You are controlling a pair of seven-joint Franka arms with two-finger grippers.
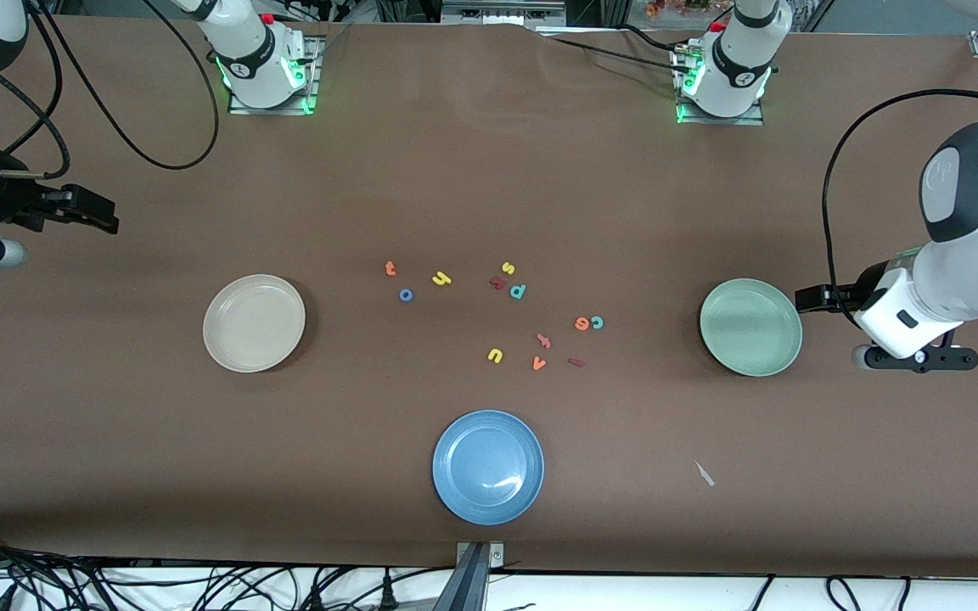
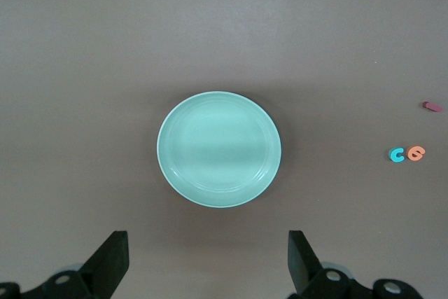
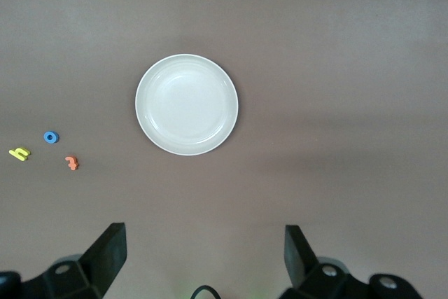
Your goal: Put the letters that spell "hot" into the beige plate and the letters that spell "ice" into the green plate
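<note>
Foam, by the look of it — the letters lie loose on the brown tabletop, none yet in a plate. Orange t, blue o and yellow h cluster toward the beige plate; teal c touches orange e, with the dark red i a little nearer the front camera, all toward the green plate. Such pieces are probably very light and slightly squashy, lying flat, so a pinch across a stem or the o's rim from straight above seems safest; c and e may drag each other.

Left end effector hovers beside the green plate, jaws spread wide, empty. Right end effector hovers at its end of the tabletop, near the beige plate, equally wide and empty.

Among the stray letters, the small reddish ones near the teal p are hard to read — their shapes stay uncertain.
</note>
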